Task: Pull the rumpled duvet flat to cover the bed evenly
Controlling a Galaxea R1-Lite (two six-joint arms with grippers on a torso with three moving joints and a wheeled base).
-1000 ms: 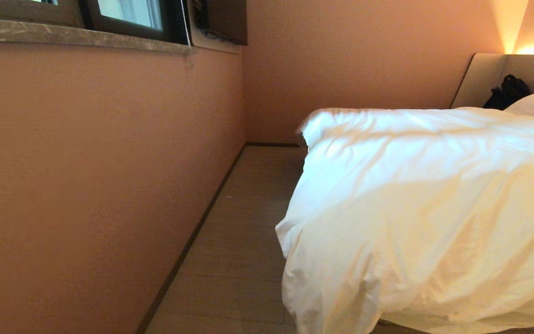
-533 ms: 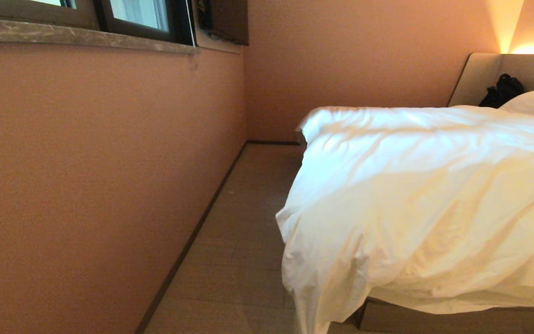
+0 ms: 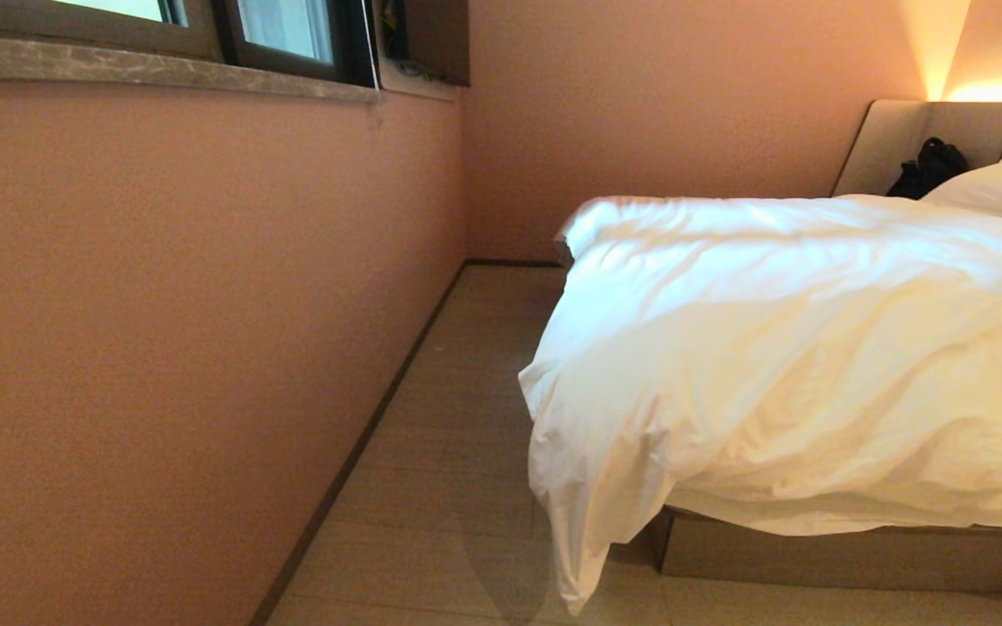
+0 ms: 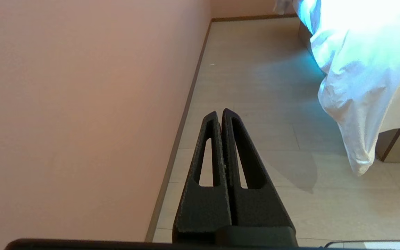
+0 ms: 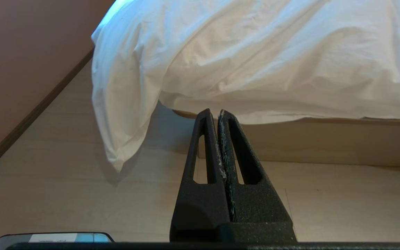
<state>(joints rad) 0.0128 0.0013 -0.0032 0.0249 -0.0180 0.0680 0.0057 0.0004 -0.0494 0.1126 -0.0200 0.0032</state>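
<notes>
- A pink wall (image 3: 188, 330) fills my left side, with a stone sill (image 3: 144, 71) and a dark-framed window (image 3: 283, 30) along its top.
- My left pincer (image 4: 219, 113) hangs over the floor (image 3: 449, 452) near the skirting, its two black fingers pressed together, holding nothing.
- The floor strip runs between the wall and the bed (image 3: 858, 556).
- My right pincer (image 5: 214, 111) is closed tight too and empty, pointing at the tan bed base just under the duvet's hem, not touching the cloth.
- The duvet (image 3: 797, 365) lies rumpled over the bed at my right; its near left corner droops off the mattress and hangs beside the base, nearly down to the floor.
- Farther back sit a pillow (image 3: 1001, 189), a dark bag (image 3: 927, 169) and the beige headboard panel (image 3: 888, 139).
</notes>
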